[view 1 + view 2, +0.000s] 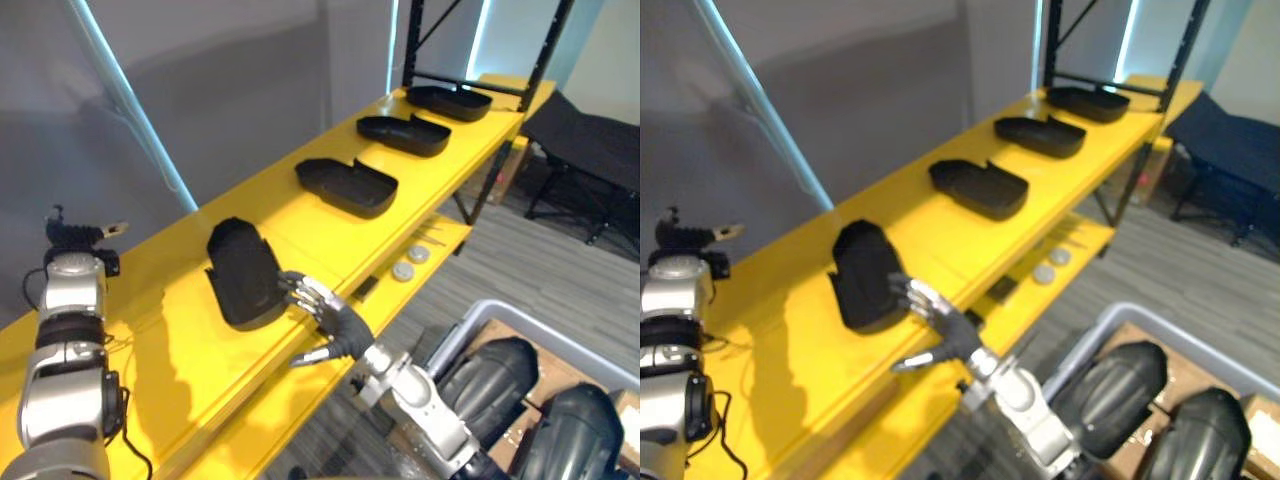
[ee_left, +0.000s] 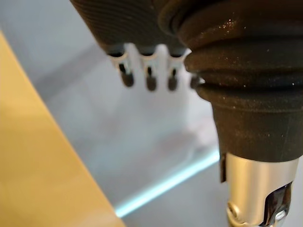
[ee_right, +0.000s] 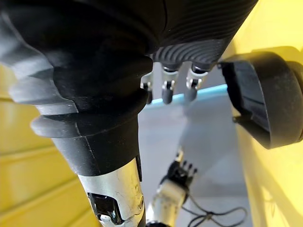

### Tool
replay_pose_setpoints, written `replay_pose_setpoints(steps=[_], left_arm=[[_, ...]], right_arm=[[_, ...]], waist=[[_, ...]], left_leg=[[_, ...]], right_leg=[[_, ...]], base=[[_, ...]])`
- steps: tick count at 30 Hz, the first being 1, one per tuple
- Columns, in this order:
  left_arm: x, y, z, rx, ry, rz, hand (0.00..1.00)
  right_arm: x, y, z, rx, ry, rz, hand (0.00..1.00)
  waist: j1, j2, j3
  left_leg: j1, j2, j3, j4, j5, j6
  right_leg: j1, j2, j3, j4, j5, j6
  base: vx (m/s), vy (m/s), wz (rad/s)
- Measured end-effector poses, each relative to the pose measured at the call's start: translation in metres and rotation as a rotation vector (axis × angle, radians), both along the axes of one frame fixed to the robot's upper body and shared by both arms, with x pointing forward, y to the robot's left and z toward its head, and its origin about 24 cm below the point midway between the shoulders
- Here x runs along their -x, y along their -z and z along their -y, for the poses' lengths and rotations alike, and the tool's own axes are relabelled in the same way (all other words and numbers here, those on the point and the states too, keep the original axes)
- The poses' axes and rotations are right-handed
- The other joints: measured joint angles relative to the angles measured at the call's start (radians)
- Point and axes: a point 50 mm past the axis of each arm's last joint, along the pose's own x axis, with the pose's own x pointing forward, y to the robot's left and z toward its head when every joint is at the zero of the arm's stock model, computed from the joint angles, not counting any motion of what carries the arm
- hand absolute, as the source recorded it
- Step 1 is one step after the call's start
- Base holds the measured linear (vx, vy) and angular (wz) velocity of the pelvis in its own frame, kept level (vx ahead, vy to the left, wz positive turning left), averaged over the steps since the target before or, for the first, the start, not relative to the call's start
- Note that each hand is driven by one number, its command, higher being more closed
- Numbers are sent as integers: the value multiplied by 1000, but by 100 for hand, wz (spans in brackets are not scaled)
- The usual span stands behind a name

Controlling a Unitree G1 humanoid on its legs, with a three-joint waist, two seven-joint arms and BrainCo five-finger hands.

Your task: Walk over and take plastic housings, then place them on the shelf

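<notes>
Several black plastic housings lie in a row on the yellow shelf [image 1: 190, 350]. The nearest housing [image 1: 243, 272] sits tilted on the shelf top, and it also shows in the right wrist view as a dark curved shell [image 3: 265, 104]. My right hand [image 1: 335, 318] reaches in from below the shelf's front edge, open, with straight fingertips [image 1: 297, 289] against that housing's near edge and the thumb spread apart. Farther along lie three more housings [image 1: 347, 186], [image 1: 404, 134], [image 1: 449, 101]. My left hand [image 1: 72, 238] hangs open above the shelf's left end, holding nothing.
A grey bin [image 1: 497, 311] at the lower right holds more black housings [image 1: 500, 372]. Two small round parts [image 1: 410, 262] lie on the lower yellow shelf level. A black rack upright [image 1: 545, 60] stands at the shelf's far end, with a dark cot [image 1: 590, 150] beyond. A grey wall backs the shelf.
</notes>
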Motion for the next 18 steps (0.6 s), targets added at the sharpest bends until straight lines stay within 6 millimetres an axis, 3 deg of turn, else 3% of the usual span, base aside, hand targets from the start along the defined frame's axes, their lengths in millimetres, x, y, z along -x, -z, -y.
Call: replay_pose_setpoints(steps=[5,8,9,10,12,15,17,18], left_arm=[[-8,-17,15,30,93,146,0],[-8,-43,27,25,174,330,0],[5,-62,33,-6,206,496,0],[8,-65,33,-11,207,523,0],[39,-77,47,-35,222,746,0],[87,-57,66,-47,195,880,0],[126,-11,84,4,88,838,0],[135,1,86,26,49,814,0]], right_arm=[[0,1,1,-7,22,-2,0],[2,4,3,-1,53,-12,0],[3,9,6,-2,94,-36,0],[3,10,6,-1,103,-39,0],[0,12,20,-17,212,-51,0],[-8,5,39,-66,336,-15,0],[-14,-1,58,-117,445,21,0],[-15,-2,62,-123,459,29,0]], waist=[[2,-1,1],[24,-2,1],[26,-2,1],[26,-2,1],[26,-2,1],[38,-3,0],[58,-9,-3],[64,-12,-5]], left_leg=[[-2,-2,-17,0,1,0],[-2,-1,-24,-1,2,0],[-2,-1,-29,-3,2,-1],[-2,-1,-30,-3,2,-1],[-1,-5,-49,-4,2,-1],[-1,-7,-57,-5,3,-1],[0,-10,-86,-5,8,-3],[0,-10,-94,-7,10,-5]], right_leg=[[11,0,-19,-4,0,0],[17,3,-28,-8,-1,-2],[19,10,-34,-7,-1,-2],[20,10,-35,-7,-1,-2],[33,8,-56,-10,-1,-2],[42,8,-72,-16,-1,-2],[66,10,-106,-30,-1,-2],[70,12,-111,-33,-1,-2]], base=[[-4,-4,9],[-2,-23,9],[3,-31,5],[4,-32,10],[7,-13,19],[-12,-14,15],[-21,-41,35],[-35,-46,34]])
